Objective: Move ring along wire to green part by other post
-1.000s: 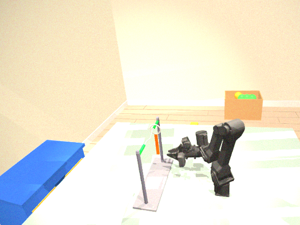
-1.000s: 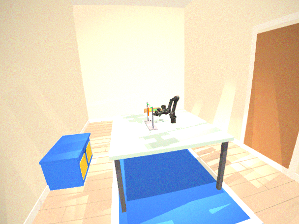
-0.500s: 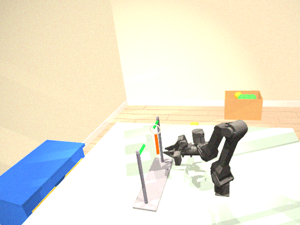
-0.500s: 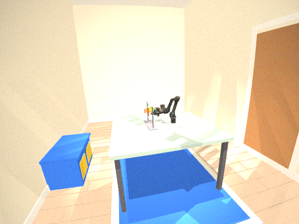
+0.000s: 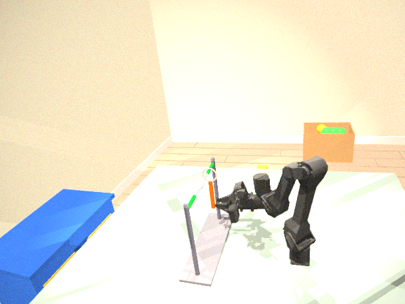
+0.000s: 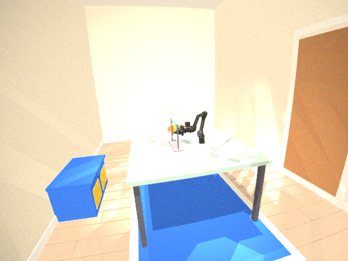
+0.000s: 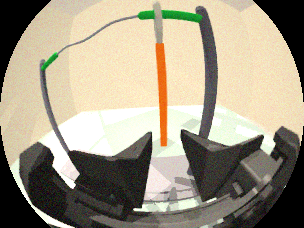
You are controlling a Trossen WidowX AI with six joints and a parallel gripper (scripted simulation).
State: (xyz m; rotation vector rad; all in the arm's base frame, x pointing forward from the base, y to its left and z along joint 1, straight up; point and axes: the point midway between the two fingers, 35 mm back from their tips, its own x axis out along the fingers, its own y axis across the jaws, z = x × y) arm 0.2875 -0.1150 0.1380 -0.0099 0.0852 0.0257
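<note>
Black parallel-jaw gripper partly open, holding nothing, jaws flanking the lower tip of the long orange handle without touching. Pale ring hangs on the green wire section by the far grey post.

Home room: plank floor, blue cabinet, door.

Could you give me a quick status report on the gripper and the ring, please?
Black parallel-jaw gripper open, holding nothing, fingers either side of orange handle's lower end. Pale ring hanging on green wire section. Grey post close beside handle.
</note>
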